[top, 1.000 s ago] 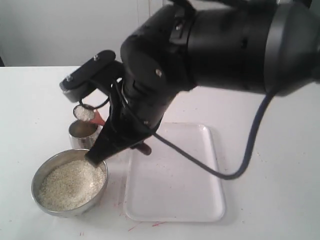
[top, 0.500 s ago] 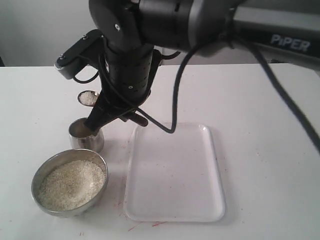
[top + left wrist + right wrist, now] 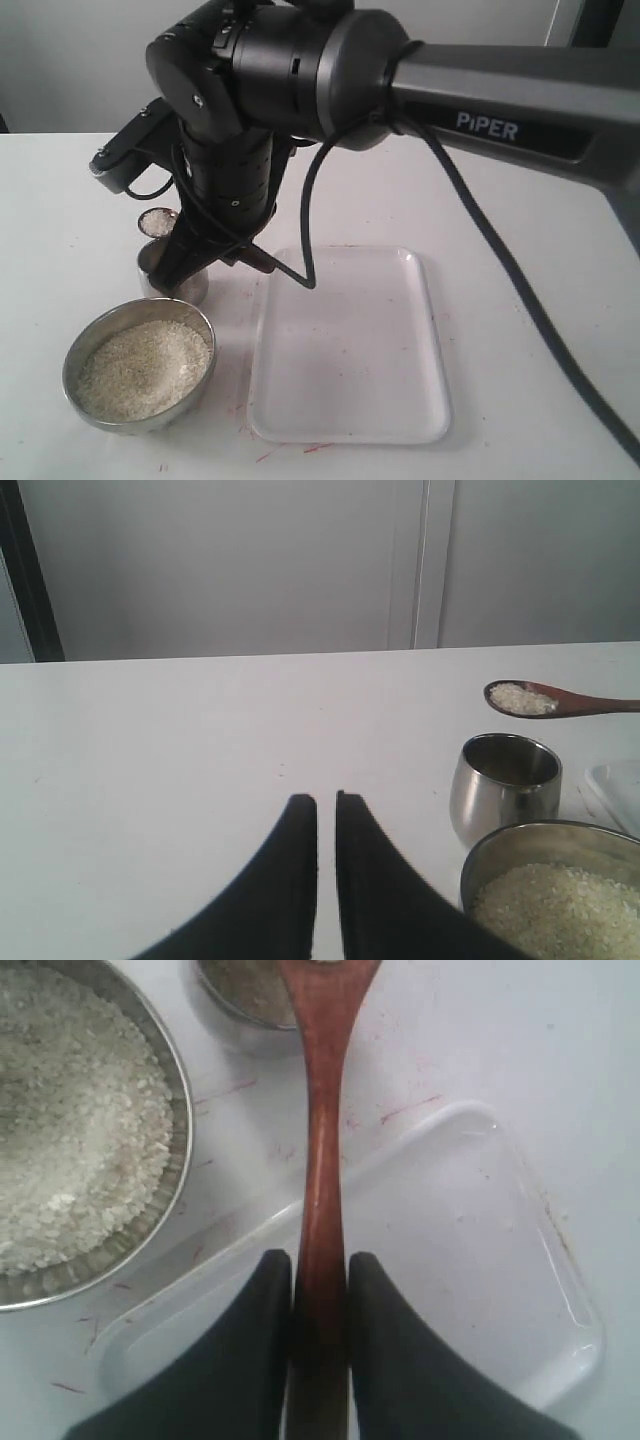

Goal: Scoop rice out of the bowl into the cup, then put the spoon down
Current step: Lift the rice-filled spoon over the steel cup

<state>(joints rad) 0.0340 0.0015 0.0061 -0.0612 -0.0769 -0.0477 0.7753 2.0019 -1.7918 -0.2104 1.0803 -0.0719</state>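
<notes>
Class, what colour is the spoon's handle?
The spoon is dark reddish-brown, clearest in the right wrist view.

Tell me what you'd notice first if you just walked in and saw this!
The big black robot arm reaching in from the right grabs your eye. Its right end effector grips a wooden spoon heaped with rice, just above the small steel cup. Next to the cup sits a wide shiny bowl full of more rice, beside a clear tray.
</notes>
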